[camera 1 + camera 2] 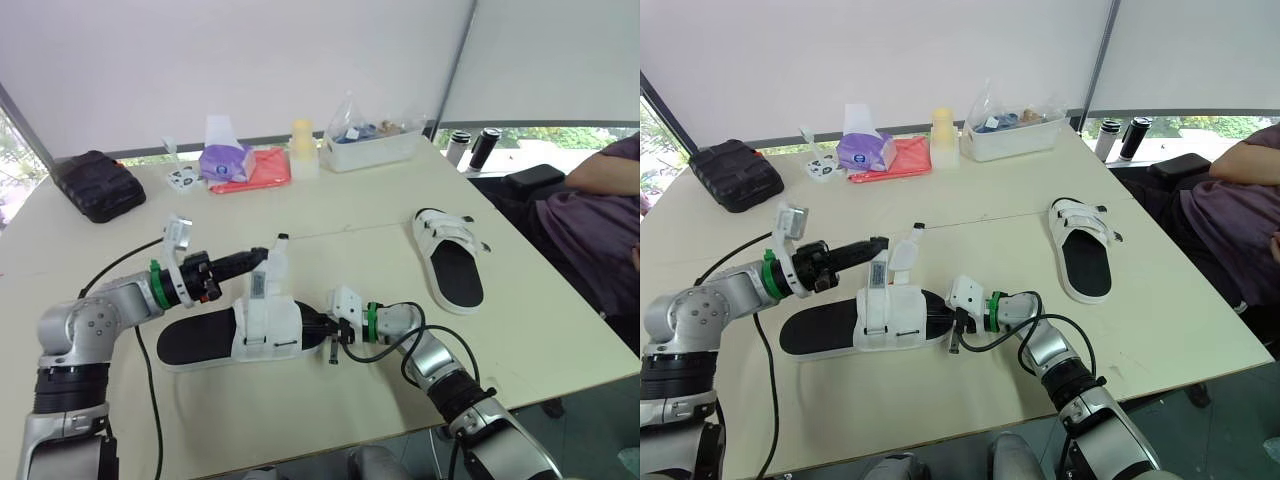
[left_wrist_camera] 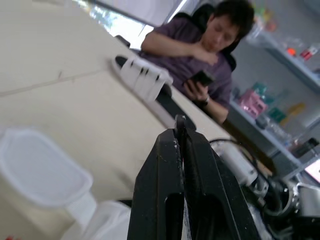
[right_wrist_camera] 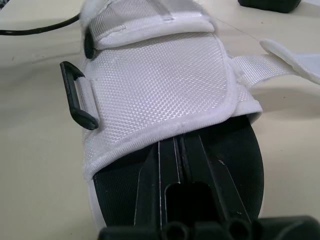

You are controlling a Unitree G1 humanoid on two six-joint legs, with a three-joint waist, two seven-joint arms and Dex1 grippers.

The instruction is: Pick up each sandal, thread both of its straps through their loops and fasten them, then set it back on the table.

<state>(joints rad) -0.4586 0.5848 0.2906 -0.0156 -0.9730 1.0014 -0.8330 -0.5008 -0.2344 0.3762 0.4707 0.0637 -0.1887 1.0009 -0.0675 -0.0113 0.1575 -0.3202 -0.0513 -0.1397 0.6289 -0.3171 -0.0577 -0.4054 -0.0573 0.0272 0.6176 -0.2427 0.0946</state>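
The near sandal [image 1: 200, 342], black-soled with a white upper [image 3: 160, 85], lies flat on the table [image 1: 350, 230] in front of me. One of its straps [image 1: 277, 262] stands up, and a black loop [image 3: 77, 102] juts from the upper's side. My left gripper [image 1: 264, 257] is shut, its tips pinching the end of the raised strap. My right gripper [image 1: 322, 326] is shut too, lying on the footbed with its tips tucked under the toe edge of the upper. The second sandal [image 1: 450, 258] rests at the right, straps across it.
A black case [image 1: 95, 183] sits at the back left. Tissue pack [image 1: 225, 160], red cloth [image 1: 262, 170], small bottle [image 1: 303, 148] and white bin [image 1: 370, 145] line the far edge. A person [image 1: 600, 220] sits at the right side. Black cables trail along the front.
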